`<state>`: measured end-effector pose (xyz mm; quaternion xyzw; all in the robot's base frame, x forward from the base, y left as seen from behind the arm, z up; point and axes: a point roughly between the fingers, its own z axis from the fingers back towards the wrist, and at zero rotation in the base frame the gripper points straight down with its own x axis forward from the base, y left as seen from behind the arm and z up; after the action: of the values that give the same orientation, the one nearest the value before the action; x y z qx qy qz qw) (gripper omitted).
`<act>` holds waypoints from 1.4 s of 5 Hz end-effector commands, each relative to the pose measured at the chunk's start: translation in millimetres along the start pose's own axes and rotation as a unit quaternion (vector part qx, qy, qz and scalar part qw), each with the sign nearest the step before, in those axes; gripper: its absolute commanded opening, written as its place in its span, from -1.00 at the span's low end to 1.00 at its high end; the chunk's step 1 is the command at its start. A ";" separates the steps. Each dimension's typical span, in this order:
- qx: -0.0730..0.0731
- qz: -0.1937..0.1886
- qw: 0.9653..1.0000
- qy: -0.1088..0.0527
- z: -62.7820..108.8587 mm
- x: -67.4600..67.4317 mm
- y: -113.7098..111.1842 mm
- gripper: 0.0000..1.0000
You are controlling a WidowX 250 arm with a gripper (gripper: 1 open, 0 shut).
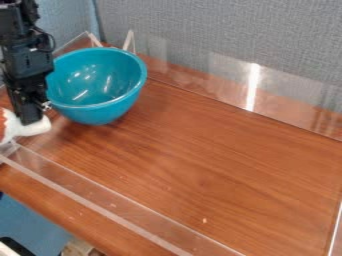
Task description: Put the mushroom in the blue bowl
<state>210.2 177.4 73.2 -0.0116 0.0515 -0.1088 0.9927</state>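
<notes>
The blue bowl [94,86] stands upright at the back left of the wooden table, and nothing shows inside it. Just left of it my black gripper [26,108] points straight down with its fingers together. Under the fingertips, at the table's left edge, lies the mushroom [23,126]. Its cream-white stem shows and a sliver of orange cap reaches the frame edge. The fingertips reach the mushroom's top, but I cannot tell whether they grip it. The mushroom rests on the table, outside the bowl.
Clear acrylic walls [254,85] run along the back of the wooden table [201,150]. A clear rail [94,205] runs along the front. The arm's black body [23,50] rises at the far left, close to the bowl's rim.
</notes>
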 end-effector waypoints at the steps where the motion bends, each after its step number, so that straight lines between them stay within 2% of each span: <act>1: 0.013 0.011 1.000 -0.012 10.0 1.2 6.1 -1.00; 7: 0.005 0.064 0.998 -0.020 12.9 -1.2 9.3 -1.00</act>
<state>209.9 180.6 73.2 -0.0217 0.0496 -0.0522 0.9972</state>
